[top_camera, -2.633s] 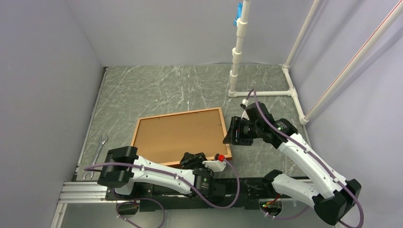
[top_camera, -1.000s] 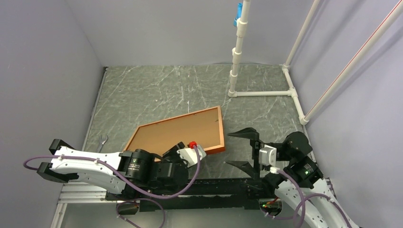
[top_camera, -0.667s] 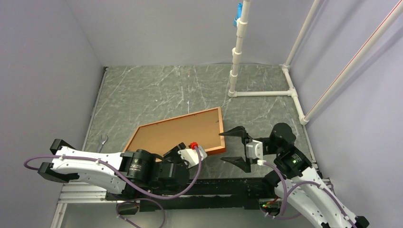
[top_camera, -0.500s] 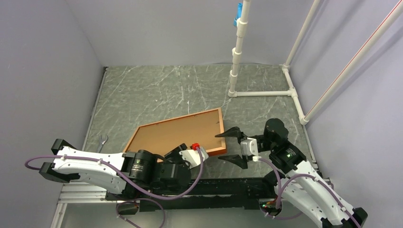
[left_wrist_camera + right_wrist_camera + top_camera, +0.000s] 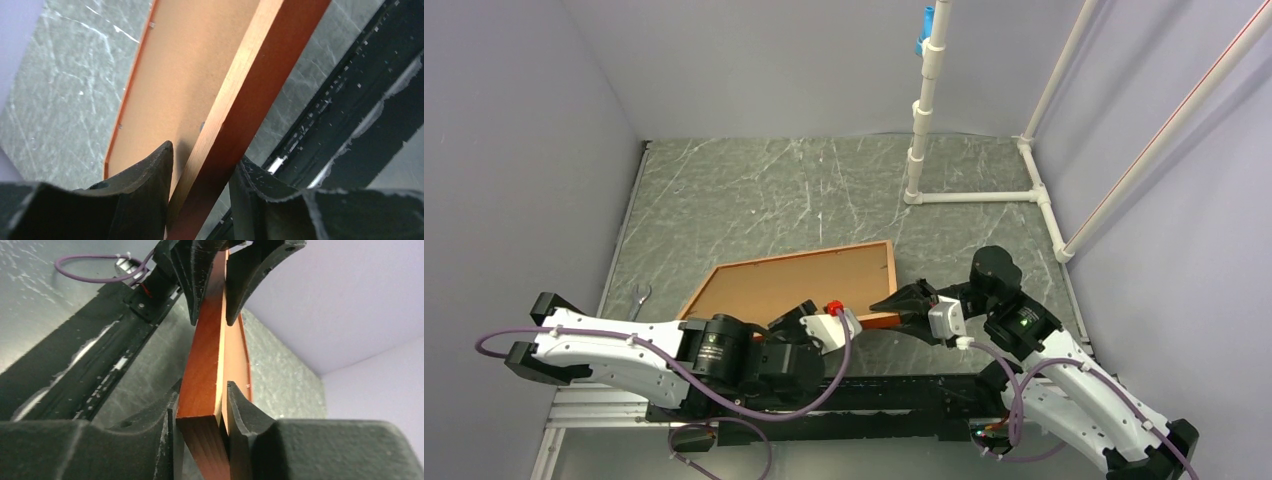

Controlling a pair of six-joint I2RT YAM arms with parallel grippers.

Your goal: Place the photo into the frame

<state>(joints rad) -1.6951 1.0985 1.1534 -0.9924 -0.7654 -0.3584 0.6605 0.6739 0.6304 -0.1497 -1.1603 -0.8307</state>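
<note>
The orange-brown frame [image 5: 805, 255] is held tilted over the table, back side up, its near edge raised. A plain brown backing board [image 5: 792, 283] fills it. The photo is hidden. My left gripper [image 5: 824, 320] is opening around the frame's near rail; in the left wrist view the rail [image 5: 250, 90] runs between its fingers [image 5: 150, 190]. My right gripper [image 5: 904, 303] is shut on the near right corner, and in the right wrist view the rail's end [image 5: 205, 365] sits between its fingers [image 5: 237, 410]. The left gripper's fingers [image 5: 200, 285] stand loosely open around the same rail farther along.
A wrench [image 5: 639, 298] lies at the table's left edge. A white pipe stand [image 5: 921, 130] rises at the back right, with pipes [image 5: 1044, 200] along the right side. A black rail [image 5: 904, 385] borders the near edge. Grey walls enclose the table.
My right gripper has swung left, open, to the frame's near right corner and shut on it. The frame has turned slightly. The left gripper has begun to open around the near rail.
</note>
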